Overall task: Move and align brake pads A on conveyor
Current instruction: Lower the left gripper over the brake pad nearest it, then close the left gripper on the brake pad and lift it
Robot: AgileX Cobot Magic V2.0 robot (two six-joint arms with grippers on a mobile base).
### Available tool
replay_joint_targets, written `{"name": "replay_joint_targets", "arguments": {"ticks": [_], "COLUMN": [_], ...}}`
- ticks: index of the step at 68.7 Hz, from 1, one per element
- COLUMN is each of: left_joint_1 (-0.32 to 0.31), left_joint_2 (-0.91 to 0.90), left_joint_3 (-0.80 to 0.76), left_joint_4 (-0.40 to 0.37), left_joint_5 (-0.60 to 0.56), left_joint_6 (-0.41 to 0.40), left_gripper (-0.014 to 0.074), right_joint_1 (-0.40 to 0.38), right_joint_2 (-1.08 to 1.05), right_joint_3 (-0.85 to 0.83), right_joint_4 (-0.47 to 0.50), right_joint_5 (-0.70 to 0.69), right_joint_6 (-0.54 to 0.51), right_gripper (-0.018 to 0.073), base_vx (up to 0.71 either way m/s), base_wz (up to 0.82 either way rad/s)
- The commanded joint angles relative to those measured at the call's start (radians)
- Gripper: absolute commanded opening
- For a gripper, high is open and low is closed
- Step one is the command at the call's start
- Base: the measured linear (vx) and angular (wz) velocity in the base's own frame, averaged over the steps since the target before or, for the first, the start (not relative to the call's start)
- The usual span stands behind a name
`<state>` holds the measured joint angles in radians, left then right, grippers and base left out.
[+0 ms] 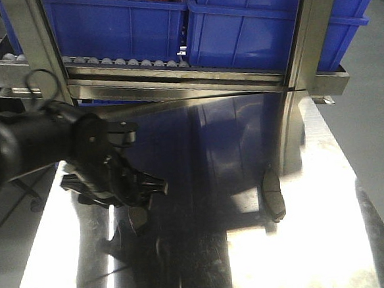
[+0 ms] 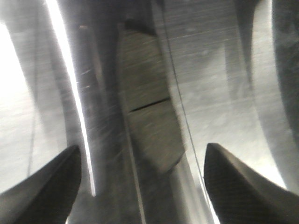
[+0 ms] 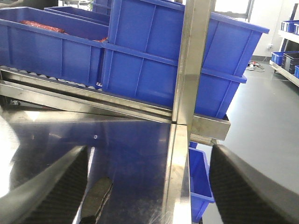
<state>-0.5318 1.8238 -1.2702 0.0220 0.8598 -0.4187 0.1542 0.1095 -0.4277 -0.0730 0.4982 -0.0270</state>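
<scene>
The shiny steel worktop (image 1: 317,240) carries the brake pads. Behind it, a roller rack (image 1: 107,61) holds blue bins (image 1: 118,24). The worktop serves as the conveyor, and the pads look yet to be moved.

The left end effector (image 2: 142,154) hangs over the worktop, spread wide and holding nothing. It is still above a brake pad (image 2: 149,102) that lies flat below its fingers (image 2: 46,191). They likely stand across the short width so that closing lower down would pinch the long edges. This pad's long axis points away from the wrist, groove crosswise.

The right end effector (image 3: 149,154) is also wide open and empty. A second brake pad (image 1: 273,194) lies flat, its length running roughly towards the rack.
</scene>
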Motion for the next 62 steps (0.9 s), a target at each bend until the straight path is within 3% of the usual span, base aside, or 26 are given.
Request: {"name": "replay_joint_targets", "arguments": {"ticks": [1, 28, 38, 48, 62], "left_joint_1": [-0.015, -0.014, -0.010, -0.010, -0.010], "left_joint_2": [0.010, 0.117, 0.138, 0.150, 0.145], "left_joint_3": [-0.075, -0.145, -0.145, -0.145, -0.145], "left_joint_4": [0.001, 0.039, 0.053, 0.050, 0.054], "left_joint_5": [0.005, 0.008, 0.013, 0.005, 0.016], "left_joint_6": [-0.039, -0.135, -0.147, -0.142, -0.131], "left_gripper": [0.0534, 0.0531, 0.0480, 0.0351, -0.0004], "right_joint_1": [0.000, 0.000, 0.000, 0.000, 0.000], "right_joint_2": [0.014, 0.014, 0.014, 0.014, 0.014], "right_joint_3": [-0.026, -0.026, -0.026, -0.026, -0.026], "right_joint_4": [-0.007, -0.007, -0.007, -0.007, -0.007], "right_joint_5": [-0.075, -0.075, -0.075, -0.075, -0.075], "right_joint_6": [-0.010, -0.010, -0.010, -0.010, -0.010], "right_gripper": [0.0526, 0.0526, 0.0526, 0.0526, 0.0526], "base_vx": [0.00, 0.00, 0.00, 0.00, 0.00], "base_wz": [0.00, 0.00, 0.00, 0.00, 0.00]}}
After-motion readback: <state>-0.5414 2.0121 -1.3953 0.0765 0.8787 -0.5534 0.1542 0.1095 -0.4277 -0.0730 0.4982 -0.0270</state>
